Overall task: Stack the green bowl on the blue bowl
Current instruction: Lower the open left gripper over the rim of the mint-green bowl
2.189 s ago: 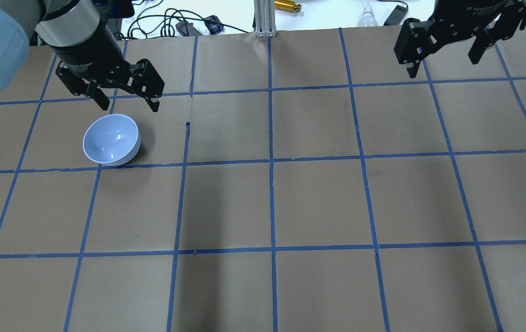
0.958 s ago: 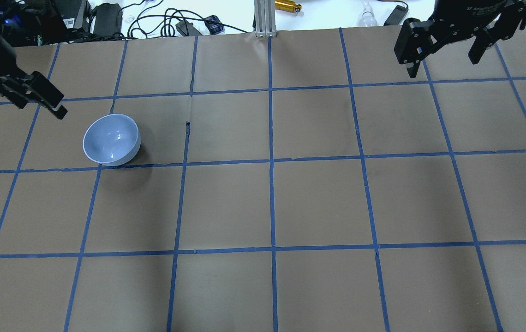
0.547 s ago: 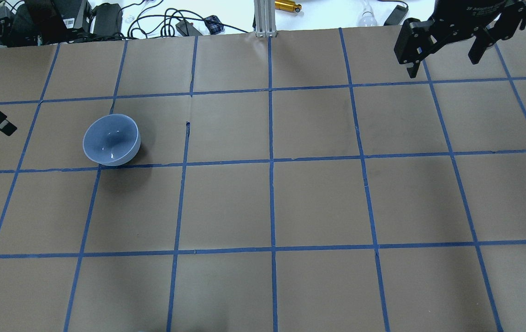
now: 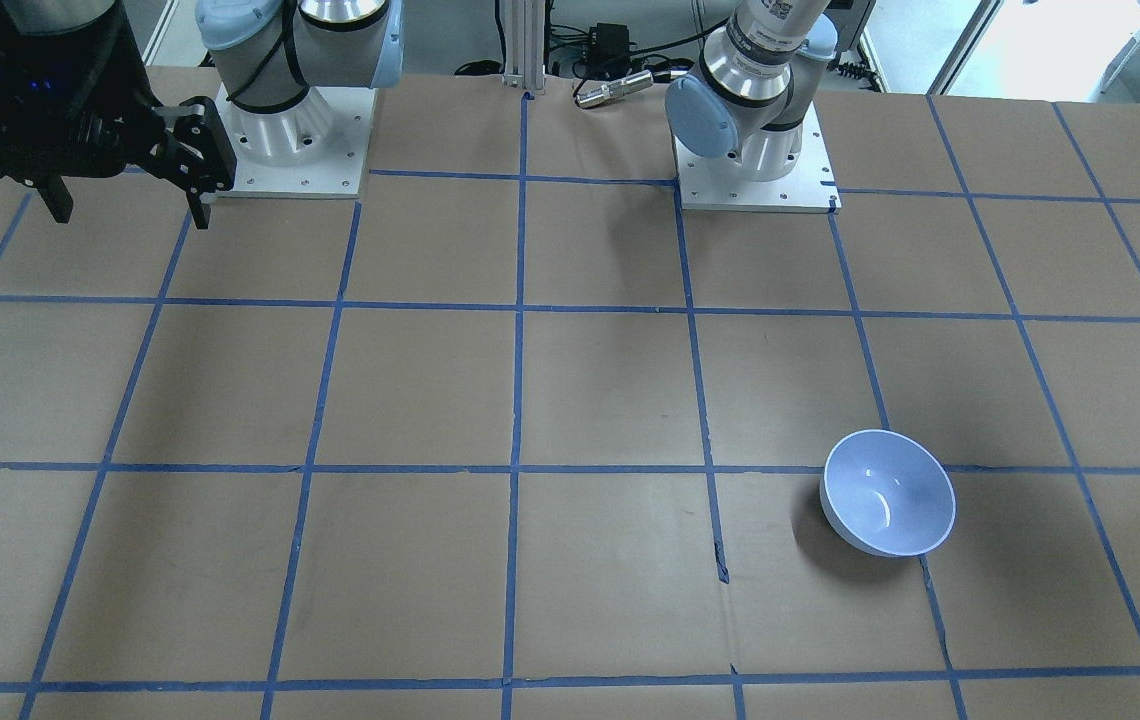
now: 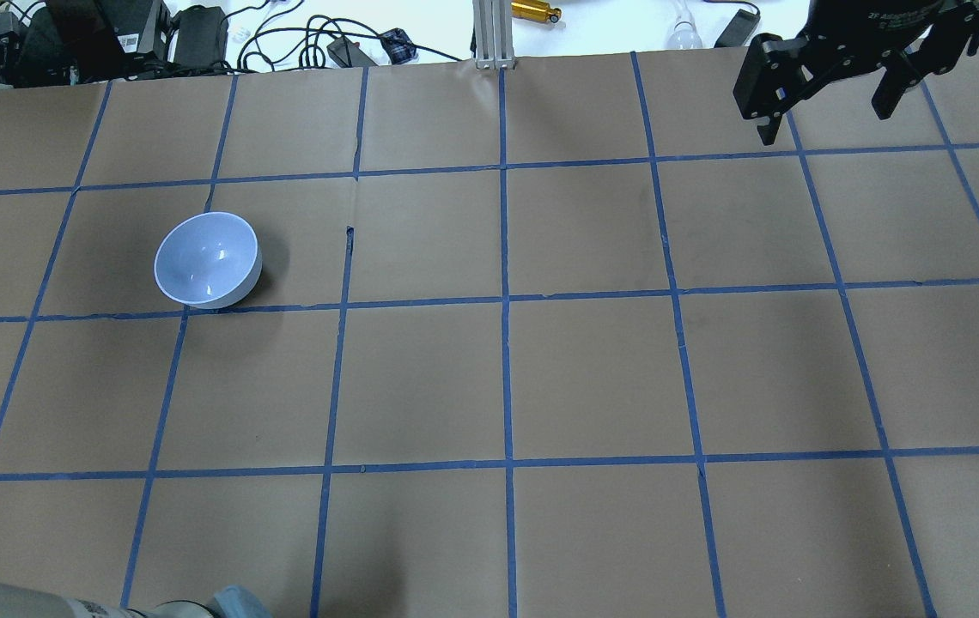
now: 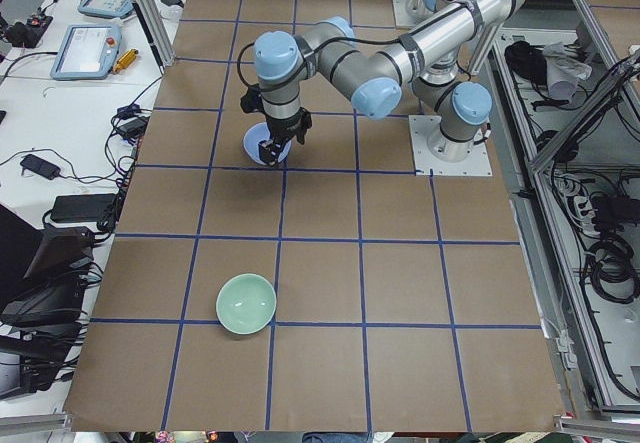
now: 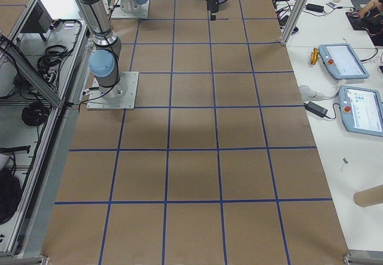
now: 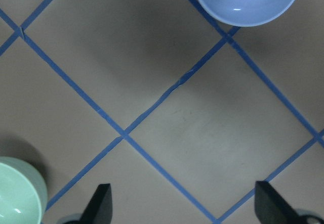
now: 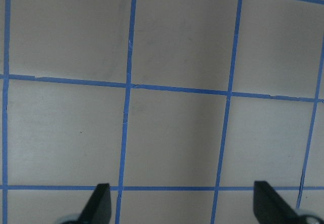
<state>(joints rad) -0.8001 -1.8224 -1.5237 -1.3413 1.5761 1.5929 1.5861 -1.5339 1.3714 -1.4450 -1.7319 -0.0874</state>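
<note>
Left gripper (image 8: 185,209) raised, spread, pointing down, right gripper (image 5: 826,120) raised, spread

Bright, even overhead light leaves only soft, broad shadows on the matte table (image 5: 592,378), a darker one hugging the blue bowl (image 4: 888,492), whose gloss shows small white glints; every view is sharp.

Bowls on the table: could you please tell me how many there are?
2. The blue bowl sits in the table's left half; the green bowl stands apart, nearer the table's left end. No others show.
</note>
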